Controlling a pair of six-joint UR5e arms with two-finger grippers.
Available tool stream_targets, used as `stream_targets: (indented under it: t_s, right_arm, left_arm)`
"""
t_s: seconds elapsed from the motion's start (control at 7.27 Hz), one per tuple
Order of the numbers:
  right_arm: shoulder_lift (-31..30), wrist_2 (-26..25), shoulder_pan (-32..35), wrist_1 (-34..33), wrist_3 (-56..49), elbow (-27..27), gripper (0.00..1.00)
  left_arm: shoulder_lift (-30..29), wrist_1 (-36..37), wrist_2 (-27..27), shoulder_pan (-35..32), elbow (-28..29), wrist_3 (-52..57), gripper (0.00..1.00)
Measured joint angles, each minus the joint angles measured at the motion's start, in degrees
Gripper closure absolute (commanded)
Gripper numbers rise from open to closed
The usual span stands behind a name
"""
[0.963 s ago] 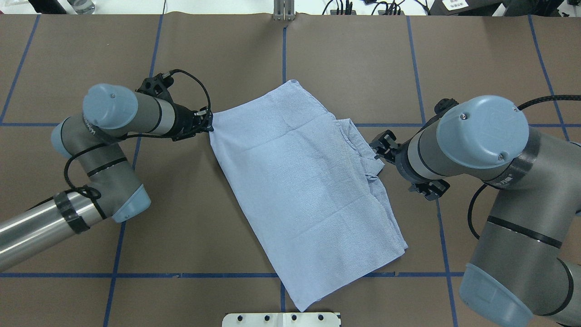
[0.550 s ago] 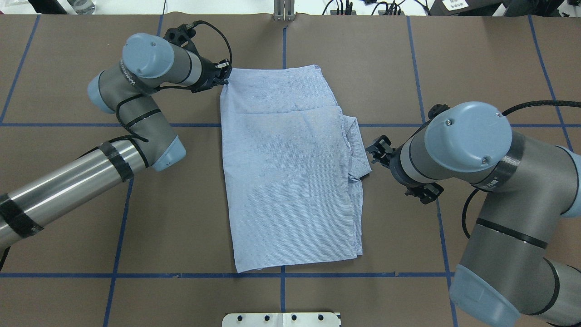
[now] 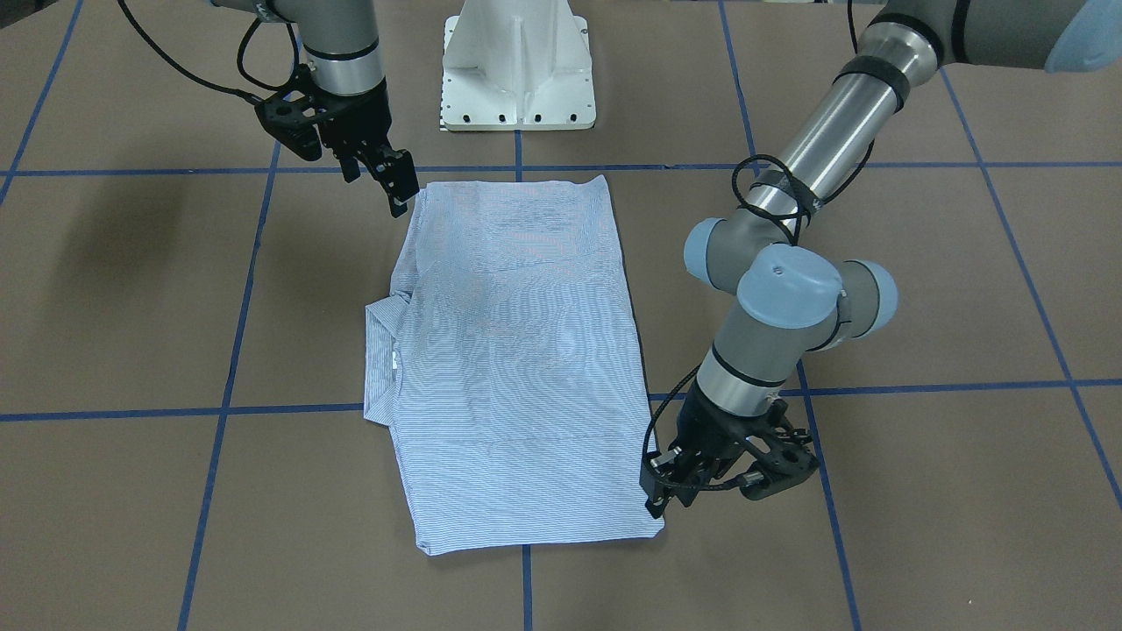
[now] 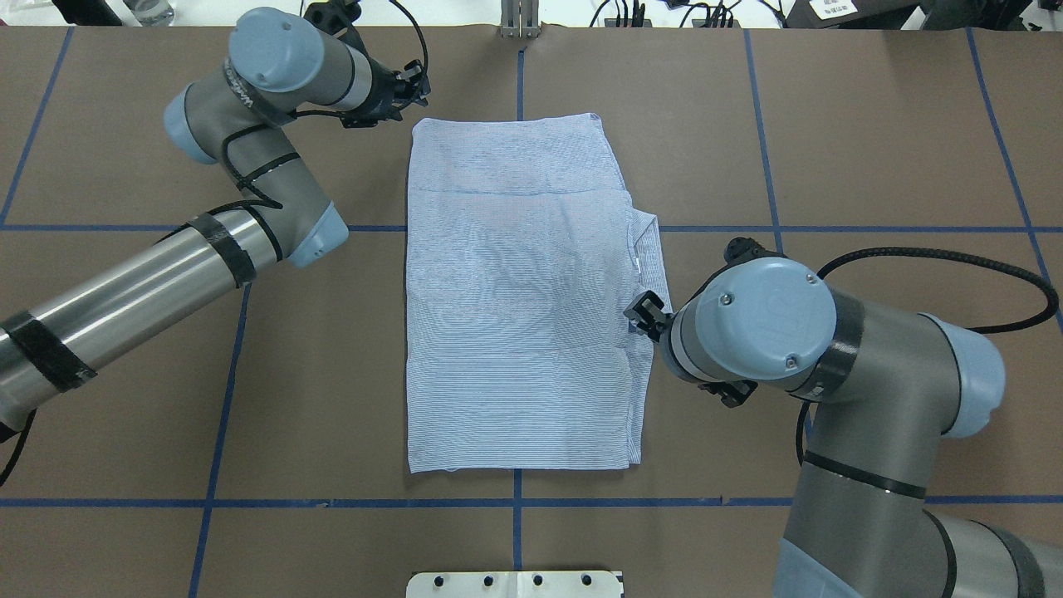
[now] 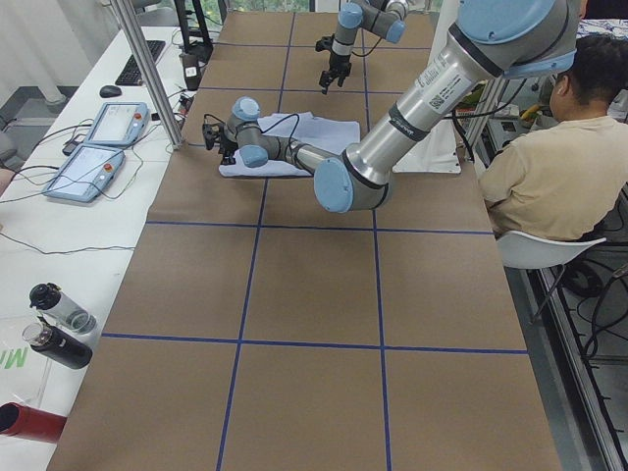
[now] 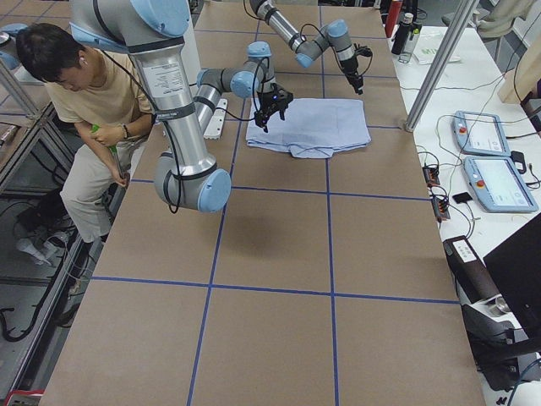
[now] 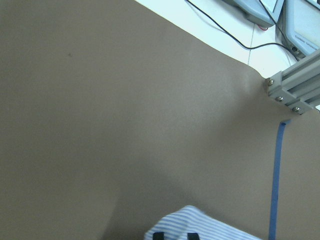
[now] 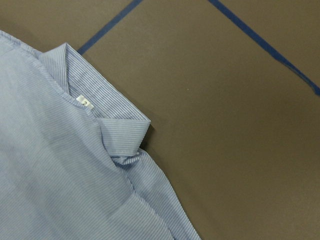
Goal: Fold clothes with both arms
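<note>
The light blue striped shirt (image 4: 515,291) lies folded into a flat rectangle in the middle of the table, also visible in the front-facing view (image 3: 517,368). Its collar (image 4: 648,241) sticks out on the robot's right side, and the white label (image 8: 86,102) shows. My left gripper (image 4: 419,87) hangs just off the far left corner; table shows between them. Its fingertips (image 7: 157,235) stand slightly apart over that corner, so it is open and holds nothing. My right gripper (image 3: 399,188) is open and hovers above the shirt's collar-side edge (image 4: 641,314).
The white pedestal base (image 3: 517,70) stands behind the shirt on the robot's side. An aluminium post (image 4: 519,21) rises at the table's far edge. A seated person (image 5: 559,167) is beside the robot. Teach pendants (image 5: 98,147) and bottles (image 5: 59,324) lie on the side bench.
The left gripper dragged the shirt's corner away from the robot, swinging the shirt square to the tape grid, then came off it. The right gripper moved in toward the collar edge.
</note>
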Motion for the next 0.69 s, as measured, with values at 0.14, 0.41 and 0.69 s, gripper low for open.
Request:
stream_targets:
  t_s: [0.14, 0.41, 0.69]
  right_arm:
    - [0.02, -3.38, -3.77, 0.46, 3.46, -1.27, 0.00]
    - [-1.13, -8.36, -8.83, 8.78, 15.21, -5.61, 0.00]
    - [-3.11, -10.94, -10.85, 16.56, 22.74, -7.58, 0.01]
  left_arm:
    - [4.36, 0.22, -4.28, -1.87, -5.68, 0.11, 0.45]
    - [10.19, 0.42, -7.78, -3.28, -13.00, 0.08, 0.44]
    - [11.40, 0.49, -8.19, -3.38, -14.35, 0.04, 0.43]
